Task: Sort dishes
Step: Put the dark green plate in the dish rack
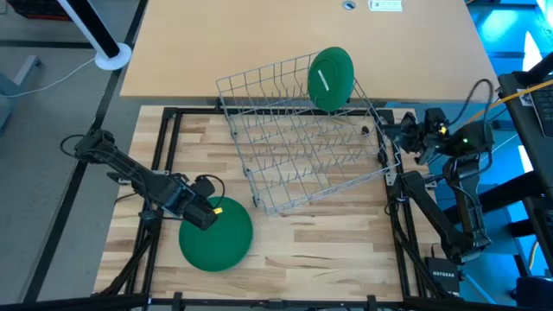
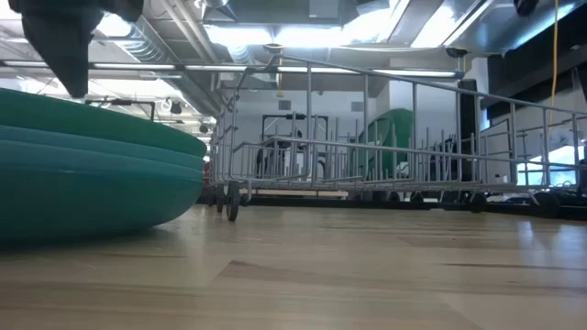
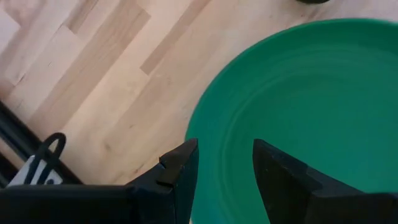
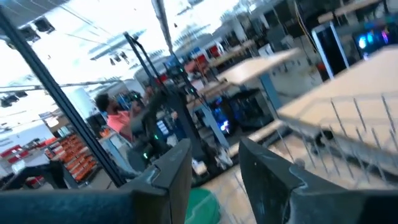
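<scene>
The wooden worktop carries a grey wire rack that sits skewed across its far half, one corner reaching onto the tan board behind. One green plate stands on edge in the rack's far corner, its white back mark facing up toward the overhead camera. On the near left of the worktop lies a stack of green plates, flat and just clear of the rack; the low view shows several rims layered one upon another. The left tool hovers over the stack's far-left edge, its fingers spread apart over the top plate's rim, holding nothing. The right tool waits beside the rack's right end, fingers parted and empty.
</scene>
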You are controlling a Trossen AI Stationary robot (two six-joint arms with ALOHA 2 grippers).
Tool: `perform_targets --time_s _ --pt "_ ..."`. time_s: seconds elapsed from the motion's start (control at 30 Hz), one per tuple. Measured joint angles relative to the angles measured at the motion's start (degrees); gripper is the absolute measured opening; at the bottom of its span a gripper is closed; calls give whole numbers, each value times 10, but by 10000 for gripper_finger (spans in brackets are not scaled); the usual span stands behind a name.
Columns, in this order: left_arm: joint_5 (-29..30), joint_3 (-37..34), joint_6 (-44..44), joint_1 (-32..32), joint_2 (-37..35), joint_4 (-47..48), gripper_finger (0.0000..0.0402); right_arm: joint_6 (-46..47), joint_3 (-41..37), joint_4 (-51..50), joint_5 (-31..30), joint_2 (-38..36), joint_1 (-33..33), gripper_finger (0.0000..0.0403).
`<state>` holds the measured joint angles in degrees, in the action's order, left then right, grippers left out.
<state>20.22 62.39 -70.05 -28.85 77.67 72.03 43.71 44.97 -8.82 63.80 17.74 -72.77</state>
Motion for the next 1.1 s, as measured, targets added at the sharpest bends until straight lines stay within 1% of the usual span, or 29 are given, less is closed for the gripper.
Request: perform_targets --time_s 0.17,0.3,0.47,0.73,1.0,1.1 --pt "-15 -29 0 8 0 -17 143 70 0 105 -2 0 0 138" --pt "-39 -56 3 18 0 -38 143 91 0 144 -2 0 0 138" --pt "-52 -88 13 30 0 -72 143 90 0 146 -3 0 0 138" --pt "-53 -124 26 64 0 -87 143 90 0 145 -2 0 0 138" --pt "-85 -125 76 90 0 -119 142 90 0 143 3 0 0 138" --pt "-96 -125 80 98 0 -119 127 89 0 143 3 0 0 138"
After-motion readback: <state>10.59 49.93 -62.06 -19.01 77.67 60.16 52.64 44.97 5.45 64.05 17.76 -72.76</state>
